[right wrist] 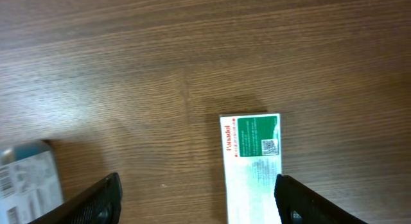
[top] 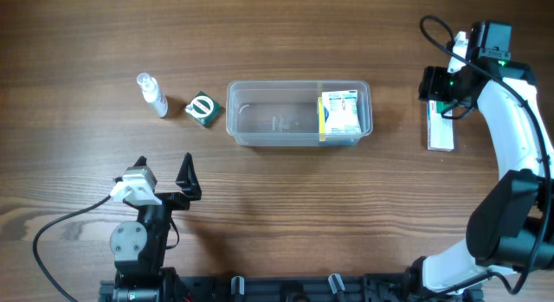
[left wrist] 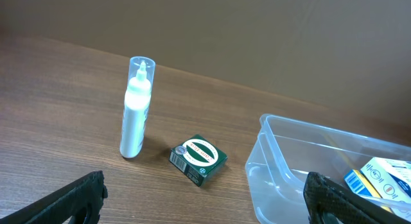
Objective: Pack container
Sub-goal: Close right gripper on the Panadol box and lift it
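The clear plastic container [top: 268, 117] lies in the middle of the table with a white, yellow and blue box [top: 340, 113] in its right end. It also shows in the left wrist view [left wrist: 282, 161], with the box [left wrist: 380, 174] inside. A white and green Panadol box [top: 441, 129] lies flat on the table to the right. My right gripper [top: 443, 101] hovers over its far end, open and empty; in the right wrist view the gripper [right wrist: 202, 199] has its right finger over the box [right wrist: 252, 165]. My left gripper [top: 164, 174] is open and empty near the front left [left wrist: 205, 205].
A small clear spray bottle [top: 151, 93] stands left of the container, also in the left wrist view [left wrist: 136, 112]. A small dark green box [top: 201, 109] lies between bottle and container [left wrist: 198, 158]. A barcoded pack [right wrist: 29, 179] shows at the right wrist view's left edge.
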You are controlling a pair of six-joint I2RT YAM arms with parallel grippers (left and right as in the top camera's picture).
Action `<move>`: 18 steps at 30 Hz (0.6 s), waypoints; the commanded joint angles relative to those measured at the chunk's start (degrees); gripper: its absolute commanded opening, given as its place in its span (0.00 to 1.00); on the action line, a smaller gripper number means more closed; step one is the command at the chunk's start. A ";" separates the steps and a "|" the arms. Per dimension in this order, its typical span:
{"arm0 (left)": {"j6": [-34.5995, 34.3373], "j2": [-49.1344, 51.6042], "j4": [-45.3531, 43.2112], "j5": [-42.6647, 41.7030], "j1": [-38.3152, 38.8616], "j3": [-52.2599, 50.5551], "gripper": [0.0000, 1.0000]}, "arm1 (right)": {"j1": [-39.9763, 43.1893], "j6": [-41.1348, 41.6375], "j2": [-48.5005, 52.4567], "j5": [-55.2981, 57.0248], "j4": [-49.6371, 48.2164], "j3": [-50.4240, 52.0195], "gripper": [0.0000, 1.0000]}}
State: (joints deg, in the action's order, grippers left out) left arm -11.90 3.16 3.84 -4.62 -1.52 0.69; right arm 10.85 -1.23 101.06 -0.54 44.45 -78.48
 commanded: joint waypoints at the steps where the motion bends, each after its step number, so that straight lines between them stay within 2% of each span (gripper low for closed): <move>1: -0.50 0.02 0.07 -0.72 -0.37 -0.35 1.00 | 1.20 -1.88 4.09 2.73 -0.46 -0.79 0.80; 7: -0.50 0.02 0.04 -0.72 -0.37 -0.35 1.00 | 3.78 -3.41 8.59 2.69 -0.92 -0.79 0.86; 18: -0.50 0.02 0.07 -0.70 -0.37 -0.35 1.00 | 5.51 -7.76 13.03 -0.33 -1.66 -0.74 0.86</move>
State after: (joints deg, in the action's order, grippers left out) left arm -11.90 3.16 3.84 -4.62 -1.52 0.69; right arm 16.40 -6.39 111.50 0.47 43.09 -78.48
